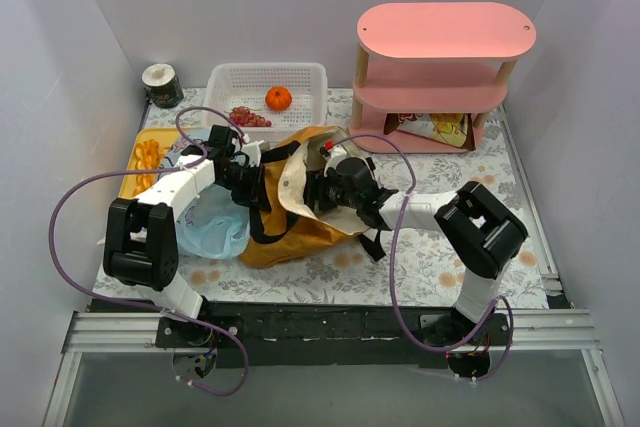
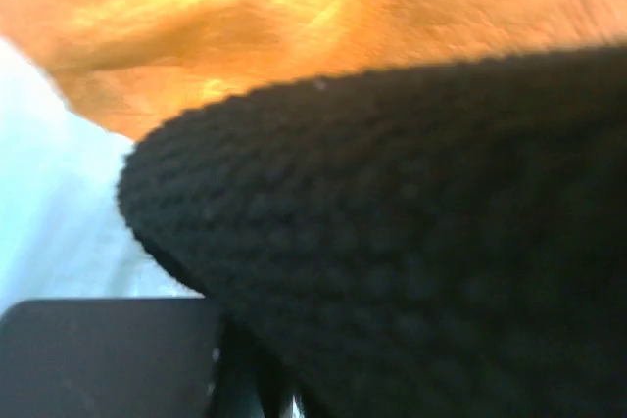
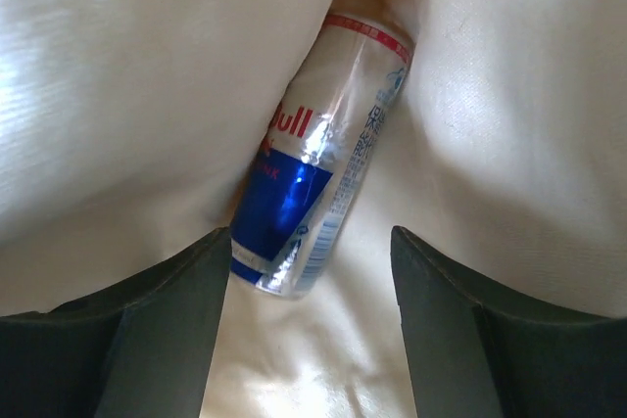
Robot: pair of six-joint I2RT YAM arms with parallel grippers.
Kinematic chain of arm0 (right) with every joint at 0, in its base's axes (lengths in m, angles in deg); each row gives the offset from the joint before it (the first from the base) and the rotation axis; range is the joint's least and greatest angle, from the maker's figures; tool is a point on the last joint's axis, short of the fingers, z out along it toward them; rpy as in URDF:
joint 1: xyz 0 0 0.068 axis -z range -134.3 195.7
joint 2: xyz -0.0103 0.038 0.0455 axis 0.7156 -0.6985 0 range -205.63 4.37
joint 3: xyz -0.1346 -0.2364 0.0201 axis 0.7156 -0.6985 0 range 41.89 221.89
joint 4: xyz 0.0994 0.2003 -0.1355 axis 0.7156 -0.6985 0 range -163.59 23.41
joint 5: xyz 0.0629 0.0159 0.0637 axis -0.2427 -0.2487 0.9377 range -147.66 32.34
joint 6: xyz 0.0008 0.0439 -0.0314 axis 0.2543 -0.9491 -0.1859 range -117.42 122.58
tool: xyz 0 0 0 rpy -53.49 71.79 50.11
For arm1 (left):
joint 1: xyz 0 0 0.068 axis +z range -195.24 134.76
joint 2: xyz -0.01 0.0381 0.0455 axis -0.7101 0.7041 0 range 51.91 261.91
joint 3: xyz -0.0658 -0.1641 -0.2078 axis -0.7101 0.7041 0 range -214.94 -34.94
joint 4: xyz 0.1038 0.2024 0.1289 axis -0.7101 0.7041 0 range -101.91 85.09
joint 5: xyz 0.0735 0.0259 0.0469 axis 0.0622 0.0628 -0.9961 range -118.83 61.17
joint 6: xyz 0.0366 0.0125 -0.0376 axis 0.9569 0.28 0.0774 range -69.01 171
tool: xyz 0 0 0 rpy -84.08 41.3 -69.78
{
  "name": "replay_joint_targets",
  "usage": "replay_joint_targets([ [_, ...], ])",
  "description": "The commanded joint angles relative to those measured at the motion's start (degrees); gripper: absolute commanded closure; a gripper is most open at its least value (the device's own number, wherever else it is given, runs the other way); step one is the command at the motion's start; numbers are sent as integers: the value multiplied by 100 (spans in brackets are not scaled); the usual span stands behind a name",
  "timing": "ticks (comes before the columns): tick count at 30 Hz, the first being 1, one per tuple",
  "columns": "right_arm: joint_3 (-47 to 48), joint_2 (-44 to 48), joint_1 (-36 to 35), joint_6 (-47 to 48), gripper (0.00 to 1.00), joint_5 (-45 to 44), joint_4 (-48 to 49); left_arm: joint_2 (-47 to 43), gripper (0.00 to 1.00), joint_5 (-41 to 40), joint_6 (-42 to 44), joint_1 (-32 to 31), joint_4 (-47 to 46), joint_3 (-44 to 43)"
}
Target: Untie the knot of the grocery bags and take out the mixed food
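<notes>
The mustard-brown tote (image 1: 300, 232) lies mid-table with its cream lining (image 3: 118, 95) showing. My right gripper (image 1: 325, 187) is inside its mouth, open (image 3: 309, 242). The silver-blue-red can (image 3: 313, 173) lies in a fold of the lining, its lower end between the fingers (image 3: 167, 330), close to the left one. The can is hidden from above. My left gripper (image 1: 250, 182) is shut on the tote's black strap (image 2: 411, 242), which fills its view. The pale blue bag (image 1: 210, 227) lies left of the tote. Its knot is not visible.
A white basket (image 1: 300, 77) at the back holds an orange (image 1: 278, 98) and grapes (image 1: 250, 118). Pastry pieces (image 1: 148, 155) lie on a yellow tray (image 1: 130, 182) at left. A snack packet (image 1: 445, 127) sits under the pink shelf (image 1: 445, 32). A dark cup (image 1: 162, 85) stands back left.
</notes>
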Motion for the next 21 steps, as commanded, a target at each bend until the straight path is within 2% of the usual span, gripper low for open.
replay_joint_targets([
  [1,233,109,-19,-97,27,-63,377,-239,100,1106,466,-27,233,-574],
  [5,-616,689,173,272,27,-19,491,-679,100,851,615,-19,49,-1022],
  [12,-1954,1700,649,572,27,465,640,-908,100,632,1423,-19,742,-1367],
  [16,-1956,1788,649,388,26,429,851,-1302,100,307,1626,-54,436,-1129],
  [21,-1649,1604,658,142,25,95,957,-1365,100,-53,1766,-273,347,-1199],
])
